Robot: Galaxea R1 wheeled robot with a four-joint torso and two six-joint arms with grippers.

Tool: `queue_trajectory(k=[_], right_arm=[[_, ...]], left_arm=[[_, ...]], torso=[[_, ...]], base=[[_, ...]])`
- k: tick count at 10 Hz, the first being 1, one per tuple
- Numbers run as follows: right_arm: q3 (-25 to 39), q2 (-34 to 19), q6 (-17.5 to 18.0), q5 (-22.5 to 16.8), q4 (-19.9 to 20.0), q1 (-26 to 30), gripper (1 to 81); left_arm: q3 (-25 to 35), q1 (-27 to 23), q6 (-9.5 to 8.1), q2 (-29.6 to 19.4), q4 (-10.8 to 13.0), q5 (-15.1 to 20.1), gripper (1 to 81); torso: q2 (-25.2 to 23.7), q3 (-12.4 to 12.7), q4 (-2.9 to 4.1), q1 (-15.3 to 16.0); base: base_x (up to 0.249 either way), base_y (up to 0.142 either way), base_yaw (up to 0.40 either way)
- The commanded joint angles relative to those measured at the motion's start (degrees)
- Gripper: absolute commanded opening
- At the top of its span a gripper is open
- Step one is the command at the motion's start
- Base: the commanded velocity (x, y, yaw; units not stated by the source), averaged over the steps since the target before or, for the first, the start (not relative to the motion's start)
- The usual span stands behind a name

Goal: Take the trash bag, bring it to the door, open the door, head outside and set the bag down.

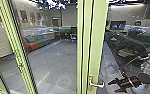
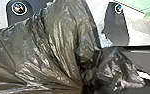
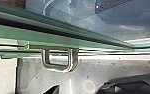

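The trash bag [image 2: 63, 42] is at the left wrist, its pleats fanning from a tight gather (its long axis, and how far open the left gripper is, I cannot tell). The right gripper [image 1: 113, 86], spread and empty, is near the handle [image 1: 97, 86], whose lever points its way past the edge of the green door [image 1: 98, 37].

White glare breaks across the glass [image 1: 53, 5] at eleven o'clock in the head view, while bright light glints on the trash bag [image 2: 63, 42].
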Motion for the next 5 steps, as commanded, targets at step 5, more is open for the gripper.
queue_trajectory(k=[5], right_arm=[[-11.83,10.13,3.97,-4.17,0.30,7.83,81.1]], left_arm=[[0.33,-2.59,-0.34,0.13,-0.93,4.77,1.0]], torso=[[0.00,-0.02,0.00,0.02]], base=[[0.000,0.000,0.000]])
